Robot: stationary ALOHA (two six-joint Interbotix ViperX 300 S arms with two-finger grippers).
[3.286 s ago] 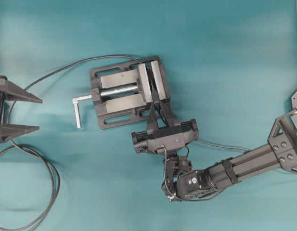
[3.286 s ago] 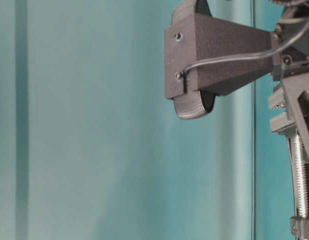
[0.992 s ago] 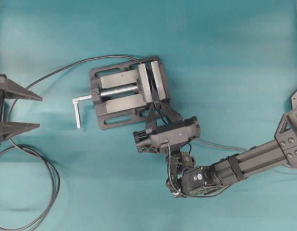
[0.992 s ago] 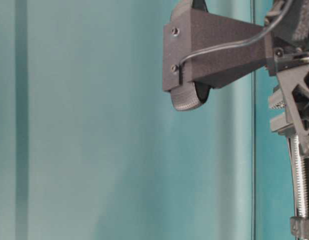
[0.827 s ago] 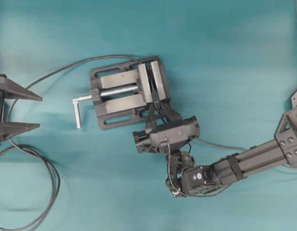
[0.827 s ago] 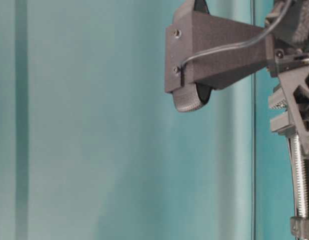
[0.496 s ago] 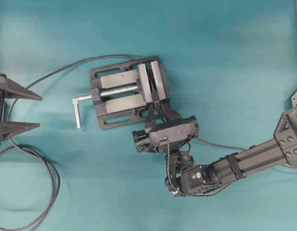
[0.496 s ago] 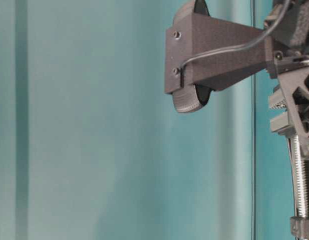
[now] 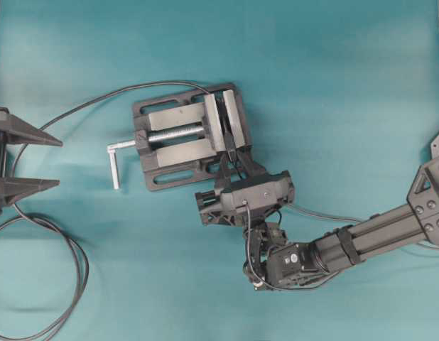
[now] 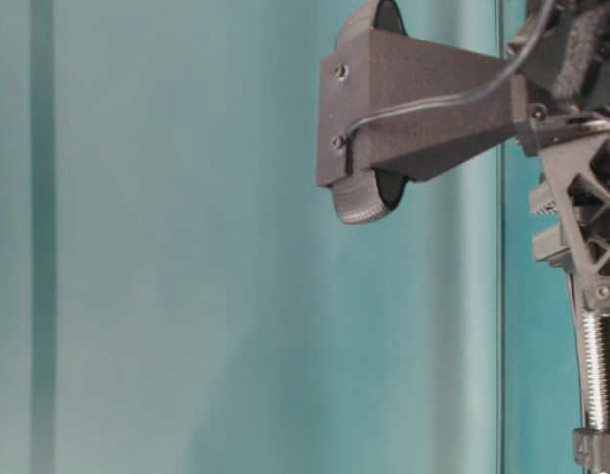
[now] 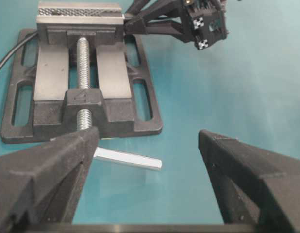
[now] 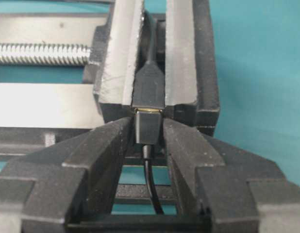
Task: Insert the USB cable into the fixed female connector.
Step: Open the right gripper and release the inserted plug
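- The right gripper, the black claw on the right arm, is about half closed and pinching the stubby black male plug of the thin dark USB cable, one finger on each side. The cable tail drops down between the fingers towards the wrist.
- The left gripper is parked at the left edge of the teal mat with its jaws spread wide. It holds nothing and just looks towards the vise.
- The grey metal vise with its screw handle sits mid-table and clamps the fixed female connector, a small dark rectangular socket on a long thin black cable, upright between its two grey cheeks.
- In the right wrist view the plug's nose is right at the socket's mouth. A thin gold-ish strip of metal shows between the two, so I'd guess it's lined up and maybe partly in, not fully seated.
- To do this step well, I'd push straight along the socket's axis, with no twisting or sideways lean, since the claw tips are just beside the vise cheeks and could snag.
- I'd hold the pinch until that metal strip disappears, then let go.
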